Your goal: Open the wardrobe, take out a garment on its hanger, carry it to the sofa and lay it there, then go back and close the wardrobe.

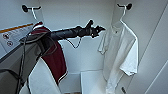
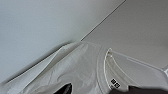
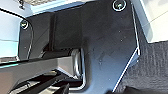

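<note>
The wardrobe (image 1: 82,15) stands open, its inside white. On the right a white T-shirt, the garment (image 1: 122,50), hangs on a slim white hanger (image 1: 123,13) hooked over a dark peg (image 1: 128,6). My left arm reaches in from the left. Its gripper (image 1: 97,27) is open, level with the shirt's collar and a short way left of it, touching nothing. In the left wrist view the garment's collar and label (image 2: 80,67) lie close ahead between the dark fingertips (image 2: 67,88), and an arm of the hanger (image 2: 140,63) shows inside the neck.
A dark red top (image 1: 53,58) hangs on its own hanger at the wardrobe's left, just under my left arm. A white step (image 1: 91,80) sits low inside. The open right door (image 1: 155,62) flanks the shirt. Dark carpet (image 3: 150,65) shows in the right wrist view.
</note>
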